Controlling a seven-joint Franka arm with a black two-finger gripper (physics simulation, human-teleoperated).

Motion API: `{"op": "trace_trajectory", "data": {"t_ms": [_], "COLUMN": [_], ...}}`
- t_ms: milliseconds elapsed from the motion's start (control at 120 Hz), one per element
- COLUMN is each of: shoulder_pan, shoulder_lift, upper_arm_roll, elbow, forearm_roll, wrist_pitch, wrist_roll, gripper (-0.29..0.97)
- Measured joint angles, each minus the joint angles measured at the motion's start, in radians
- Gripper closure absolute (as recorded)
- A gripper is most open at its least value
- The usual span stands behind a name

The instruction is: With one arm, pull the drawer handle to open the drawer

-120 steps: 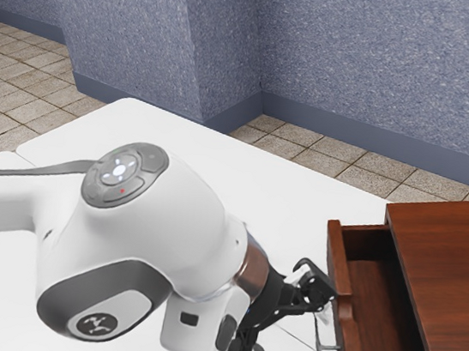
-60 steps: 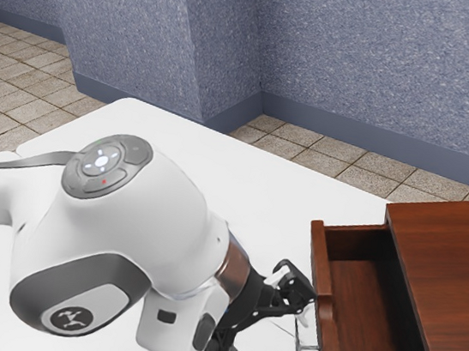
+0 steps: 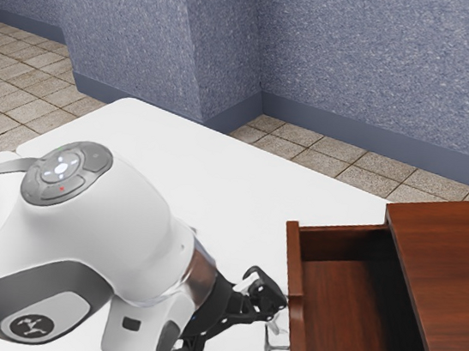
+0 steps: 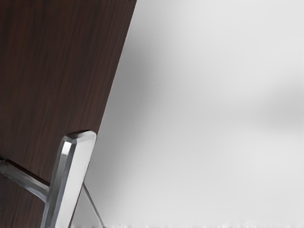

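The dark wooden drawer [image 3: 296, 261] stands pulled well out of its cabinet [image 3: 455, 274] at the exterior view's right, its inside bare. A silver bar handle [image 3: 274, 347] is mounted on the drawer's front panel. My black gripper [image 3: 271, 313] is at that handle, its fingers spread open, with the white arm behind it toward the exterior view's left. In the wrist view the handle [image 4: 66, 183] and its metal post stand close to the hand against the dark drawer front [image 4: 52, 71].
The cabinet sits on a white table [image 3: 217, 173] that runs toward the exterior view's left and back. Blue walls and a tiled floor [image 3: 340, 159] lie beyond the table's far edge. White tabletop [image 4: 213, 118] spreads beside the drawer front.
My arm has drawn back toward the exterior view's left, and the drawer has slid out with it, showing more of its inside.
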Motion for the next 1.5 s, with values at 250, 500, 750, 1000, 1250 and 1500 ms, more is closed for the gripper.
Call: {"op": "trace_trajectory", "data": {"t_ms": [250,500,750,1000,1250,1500], "shoulder_pan": [0.002,0.003,0.003,0.014,0.014,0.013], "shoulder_lift": [-0.03,-0.067,-0.115,-0.131,-0.145,-0.14], "upper_arm_roll": [-0.001,-0.003,-0.003,-0.008,-0.01,-0.034], "elbow": [-0.009,-0.015,-0.048,-0.051,-0.043,0.034], "forearm_roll": [0.039,0.059,0.062,0.072,0.082,0.089], "wrist_pitch": [-0.044,-0.104,-0.131,-0.14,-0.142,-0.157], "wrist_roll": [-0.007,-0.018,-0.025,-0.031,-0.037,-0.055], "gripper": [0.02,0.03,0.03,0.02,0.01,0.0]}}
